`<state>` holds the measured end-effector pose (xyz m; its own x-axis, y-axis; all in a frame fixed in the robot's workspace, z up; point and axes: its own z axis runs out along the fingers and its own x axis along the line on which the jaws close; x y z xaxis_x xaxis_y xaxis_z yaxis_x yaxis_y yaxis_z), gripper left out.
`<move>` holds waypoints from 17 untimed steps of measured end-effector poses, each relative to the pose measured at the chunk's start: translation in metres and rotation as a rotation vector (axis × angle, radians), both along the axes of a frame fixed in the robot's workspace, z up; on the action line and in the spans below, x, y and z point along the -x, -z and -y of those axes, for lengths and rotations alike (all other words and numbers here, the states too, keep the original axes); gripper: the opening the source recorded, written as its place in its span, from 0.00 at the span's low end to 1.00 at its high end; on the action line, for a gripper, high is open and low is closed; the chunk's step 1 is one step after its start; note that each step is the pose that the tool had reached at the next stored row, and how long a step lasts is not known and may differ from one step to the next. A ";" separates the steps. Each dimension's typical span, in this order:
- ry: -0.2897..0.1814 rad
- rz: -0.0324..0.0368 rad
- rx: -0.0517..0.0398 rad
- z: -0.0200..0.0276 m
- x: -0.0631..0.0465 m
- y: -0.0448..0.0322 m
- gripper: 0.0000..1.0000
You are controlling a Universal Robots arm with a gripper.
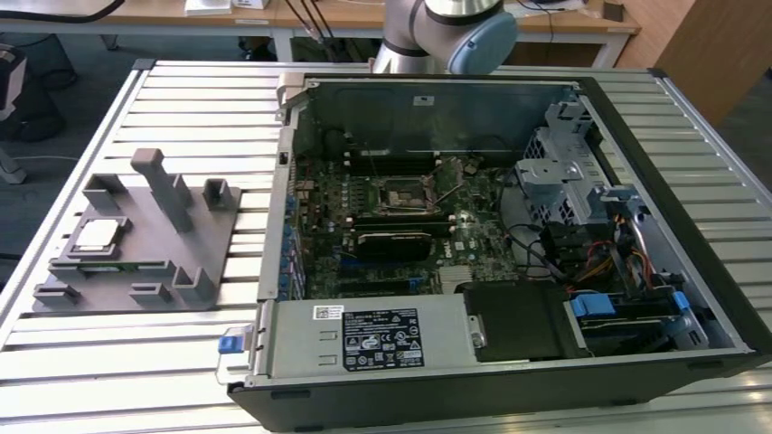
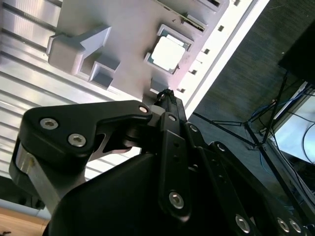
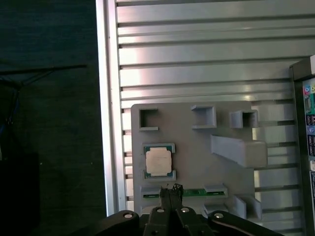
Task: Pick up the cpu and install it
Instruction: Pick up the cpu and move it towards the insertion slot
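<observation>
The cpu (image 1: 100, 233), a small square chip with a pale silvery top, lies flat in a framed pocket of the grey holder block (image 1: 181, 237) on the slatted table, at the exterior view's left. Both wrist views look down on the cpu (image 3: 159, 162) (image 2: 167, 53) from well above. My gripper (image 3: 170, 188) (image 2: 166, 93) hangs high over the holder block (image 3: 197, 147), its black fingers pressed together with nothing between them. The black square motherboard socket (image 1: 404, 192) sits inside the open computer case (image 1: 507, 90).
The holder block carries upright posts (image 1: 151, 176) and other pockets, one holding a green strip (image 3: 194, 191). Cables, a drive cage (image 1: 561, 176) and a power supply (image 1: 362, 336) crowd the case. The arm's base (image 1: 440, 32) stands behind the case. The table edge (image 3: 103, 98) drops off beside the holder.
</observation>
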<state>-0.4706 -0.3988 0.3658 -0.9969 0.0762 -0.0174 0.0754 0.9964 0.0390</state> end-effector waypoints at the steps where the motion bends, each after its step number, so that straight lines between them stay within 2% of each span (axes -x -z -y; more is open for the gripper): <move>1: 0.000 -0.0001 0.0009 0.0000 0.000 0.0003 0.11; 6: 0.000 -0.0003 0.0055 0.0000 0.000 0.0045 0.11; 17: 0.000 -0.0011 0.0057 0.0002 0.000 0.0178 0.11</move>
<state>-0.4709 -0.3990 0.3480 -0.9970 0.0761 -0.0168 0.0755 0.9966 0.0332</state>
